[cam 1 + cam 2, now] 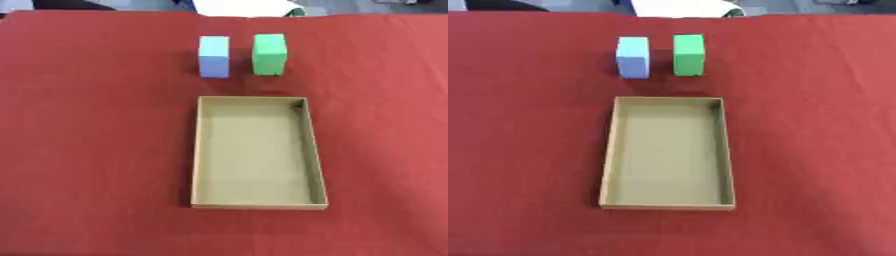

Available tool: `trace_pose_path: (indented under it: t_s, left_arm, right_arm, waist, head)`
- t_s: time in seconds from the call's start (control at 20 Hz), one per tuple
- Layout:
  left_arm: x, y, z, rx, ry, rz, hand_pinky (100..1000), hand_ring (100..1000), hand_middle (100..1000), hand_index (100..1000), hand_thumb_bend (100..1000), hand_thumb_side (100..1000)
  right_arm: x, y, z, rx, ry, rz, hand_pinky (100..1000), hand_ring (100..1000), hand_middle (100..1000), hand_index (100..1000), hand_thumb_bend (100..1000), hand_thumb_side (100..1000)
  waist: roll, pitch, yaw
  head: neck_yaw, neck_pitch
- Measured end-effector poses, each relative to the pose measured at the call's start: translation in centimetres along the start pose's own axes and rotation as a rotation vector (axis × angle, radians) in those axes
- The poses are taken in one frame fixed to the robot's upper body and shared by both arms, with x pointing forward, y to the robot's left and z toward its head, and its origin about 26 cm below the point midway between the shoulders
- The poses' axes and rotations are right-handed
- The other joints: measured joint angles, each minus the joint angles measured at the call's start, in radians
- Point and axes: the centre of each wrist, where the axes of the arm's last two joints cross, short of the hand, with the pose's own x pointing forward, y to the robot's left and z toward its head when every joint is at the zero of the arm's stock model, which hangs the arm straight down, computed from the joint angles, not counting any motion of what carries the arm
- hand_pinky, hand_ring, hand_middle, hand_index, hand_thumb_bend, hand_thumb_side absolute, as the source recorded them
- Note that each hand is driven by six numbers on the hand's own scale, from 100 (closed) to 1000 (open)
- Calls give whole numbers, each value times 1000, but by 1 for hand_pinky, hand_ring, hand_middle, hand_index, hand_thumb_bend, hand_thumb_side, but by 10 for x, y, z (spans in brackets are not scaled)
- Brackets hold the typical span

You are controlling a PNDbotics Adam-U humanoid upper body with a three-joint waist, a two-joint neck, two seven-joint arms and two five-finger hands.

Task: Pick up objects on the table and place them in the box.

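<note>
Left eye view shows us no hand, so we cannot tell their state; the blue block (214, 56) and green block (269, 54) stand beyond the seemingly empty box (195, 150), nothing placed yet.

No part of the robot's body shows in either eye view: no arm, no hand, no cable, no marking of the rig comes into the pictures from any edge, so nothing of its colours or shapes can be told here.
</note>
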Motion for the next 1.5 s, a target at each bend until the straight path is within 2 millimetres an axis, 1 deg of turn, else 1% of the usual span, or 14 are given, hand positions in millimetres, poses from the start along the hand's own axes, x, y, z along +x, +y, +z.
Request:
trace_pose_path:
  t_s: [0.1, 0.2, 0.3, 0.35, 0.4, 0.5, 0.8, 1.0, 1.15, 1.35, 1.5]
  left_arm:
    - [0, 0, 0, -3, 0, 0, 735, 690, 568, 784, 222, 671]
    - [0, 0, 0, -4, 0, 0, 735, 690, 568, 784, 221, 672]
    - [0, -1, 0, -7, 1, 2, 735, 690, 568, 784, 220, 672]
    - [0, -1, 0, -8, 1, 3, 735, 690, 568, 784, 220, 672]
    - [0, -1, 0, -9, 1, 3, 735, 690, 568, 784, 220, 671]
    - [0, 0, 0, -13, -1, -1, 735, 690, 568, 784, 219, 671]
    - [0, 0, 0, -20, 1, -4, 735, 690, 569, 784, 219, 670]
    - [0, 2, 1, -23, 4, -7, 735, 690, 569, 784, 218, 670]
    - [0, 2, 0, -27, 2, -10, 735, 690, 569, 784, 218, 670]
    - [0, 2, 0, -29, 3, -10, 735, 690, 569, 784, 218, 670]
    - [0, 2, 0, -32, 4, -9, 735, 689, 569, 783, 219, 669]
  right_arm:
    - [-8, -2, -8, 47, -4, 44, 795, 764, 659, 887, 100, 1000]
    - [-16, -3, -15, 85, 1, 86, 802, 781, 696, 894, 100, 1000]
    - [-27, -3, -21, 125, 21, 133, 813, 807, 748, 906, 100, 1000]
    - [-33, -3, -23, 145, 33, 156, 813, 807, 748, 906, 100, 1000]
    - [-39, -3, -26, 164, 45, 180, 819, 827, 781, 917, 100, 1000]
    - [-52, -2, -29, 200, 70, 225, 827, 848, 809, 928, 100, 1000]
    - [-83, 9, -42, 300, 109, 317, 845, 883, 854, 945, 100, 1000]
    - [-98, 23, -50, 366, 113, 356, 855, 901, 875, 952, 100, 1000]
    - [-103, 40, -55, 430, 99, 373, 859, 909, 882, 958, 100, 1000]
    - [-105, 63, -58, 526, 44, 367, 860, 911, 881, 964, 100, 1000]
    - [-103, 76, -61, 585, 7, 346, 859, 909, 876, 963, 101, 1000]
  waist:
    - [-1, 0, 4]
    - [-3, 0, 5]
    - [-3, 0, 6]
    - [-3, 0, 7]
    - [-3, 0, 8]
    - [-3, -2, 8]
    - [-4, -7, 6]
    - [-2, -13, 2]
    - [-1, -14, -1]
    - [1, -15, -1]
    - [2, -15, 0]
  head:
    - [-3, 0]
    - [-4, 1]
    - [-4, 1]
    - [-4, 2]
    - [-4, 3]
    - [-4, 5]
    - [-3, 5]
    - [-3, 6]
    - [-3, 6]
    - [-3, 6]
    - [-3, 6]
